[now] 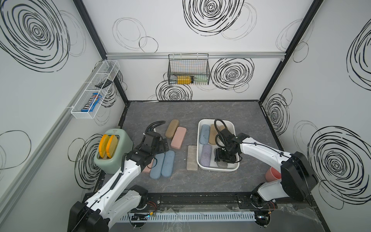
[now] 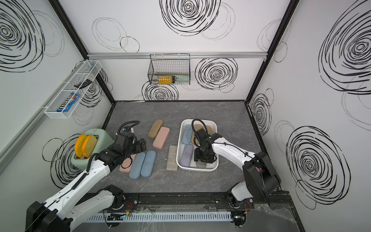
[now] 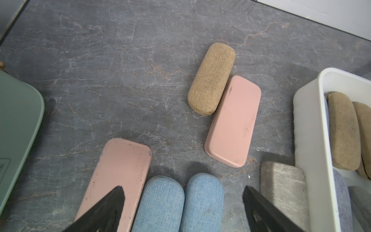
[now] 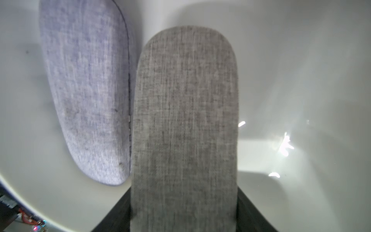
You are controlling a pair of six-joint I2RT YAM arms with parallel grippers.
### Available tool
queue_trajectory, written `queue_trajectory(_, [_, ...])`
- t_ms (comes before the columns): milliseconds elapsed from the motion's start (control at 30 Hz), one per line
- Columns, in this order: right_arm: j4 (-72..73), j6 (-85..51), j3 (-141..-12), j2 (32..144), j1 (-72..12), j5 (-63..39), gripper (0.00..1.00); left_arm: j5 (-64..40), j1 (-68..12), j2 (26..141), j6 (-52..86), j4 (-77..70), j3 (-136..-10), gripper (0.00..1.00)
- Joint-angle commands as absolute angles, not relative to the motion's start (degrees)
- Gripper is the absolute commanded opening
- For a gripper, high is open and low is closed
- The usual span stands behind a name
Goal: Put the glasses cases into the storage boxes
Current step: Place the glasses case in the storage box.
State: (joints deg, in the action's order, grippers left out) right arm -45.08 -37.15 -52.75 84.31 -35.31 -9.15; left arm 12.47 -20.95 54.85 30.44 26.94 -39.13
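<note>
Six glasses cases are lying loose on the tabletop (image 1: 200,184), outside the white bin (image 1: 212,169). Toward the back, a tan case (image 1: 172,128) is touching a pink case (image 1: 178,137) along one long side. Nearer the front, a pair of blue cases (image 1: 157,168) is lying side by side, with a second pink case (image 3: 118,166) just beside them, partly hidden under the left arm in both top views. A mottled grey case (image 1: 192,158) is lying just beside the bin's outer wall.

The left hand (image 1: 163,145) is hanging over the far ends of the blue cases, its fingers (image 3: 108,206) spread wide and holding nothing.

Inside the bin, a stowed blue case (image 1: 204,134) and two stowed tan cases (image 1: 212,137) are filling the far half, and a lilac case (image 1: 206,155) is lying in the near half. The right hand (image 1: 221,159) is reaching down into that near half, pinching a woven grey case (image 4: 184,120) across its width between two black fingers (image 4: 247,217), right beside the lilac case. Whether the held case is resting on the bin's floor or hanging just above it, I cannot tell.
</note>
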Motion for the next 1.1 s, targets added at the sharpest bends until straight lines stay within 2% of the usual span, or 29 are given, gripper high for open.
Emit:
queue_trajectory(0, [-44.7, -34.8, -55.2, 87.3, -37.6, -7.9, 0.45, 13.0, -21.6, 54.7, 30.2, 25.6, -39.8, 0.96])
queue_trajectory(300, [-44.2, -35.8, -59.6, 93.9, -39.2, -1.5, 0.40, 13.2, -22.4, 54.5, 30.2, 25.5, -39.7, 0.97])
queue_trajectory(600, [-40.4, -36.8, -59.2, 95.1, -39.8, -2.5, 0.40, 14.1, -24.0, 54.6, 30.3, 25.9, -39.8, 0.96])
queue_trajectory(833, [-38.9, -39.4, -58.1, 94.4, -41.2, -3.4, 0.64, 14.5, -24.4, 54.6, 30.5, 26.1, -39.9, 0.96])
queue_trajectory(967, [-40.2, -40.0, -59.5, 92.8, -41.8, -2.6, 0.69, 14.6, -24.8, 55.0, 30.5, 26.2, -40.0, 0.96])
queue_trajectory(1067, [-42.2, -40.6, -61.2, 91.2, -42.6, -0.7, 0.76, 14.4, -25.3, 55.1, 30.4, 26.2, -40.1, 0.96])
